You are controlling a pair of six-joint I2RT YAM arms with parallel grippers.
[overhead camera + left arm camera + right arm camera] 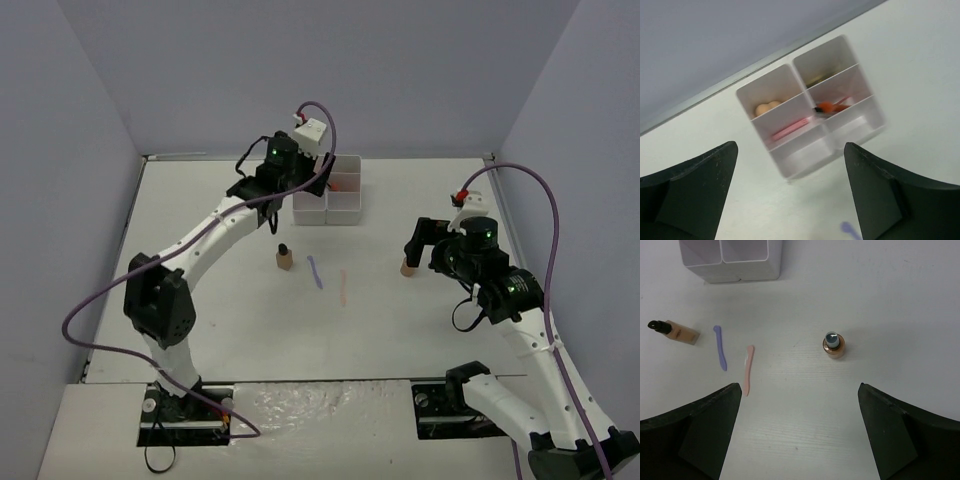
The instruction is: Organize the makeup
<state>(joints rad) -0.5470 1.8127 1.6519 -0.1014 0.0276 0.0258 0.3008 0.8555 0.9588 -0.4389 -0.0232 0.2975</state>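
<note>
From my station I see a white compartment organizer (pixel 345 207) standing on the white desk (pixel 400 320), toward its far edge and about midway across, near the blue-grey back wall (pixel 400 70) but apart from it. The left wrist view shows it split into two columns of three cells, slightly blurred. Matching side walls close the desk in at left (pixel 60 200) and right (pixel 590 150).

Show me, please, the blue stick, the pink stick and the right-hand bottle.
blue stick (pixel 720 348), right wrist view, mid-shaft.
pink stick (pixel 747 370), right wrist view, mid-shaft.
right-hand bottle (pixel 832 342), right wrist view, cap.
</note>
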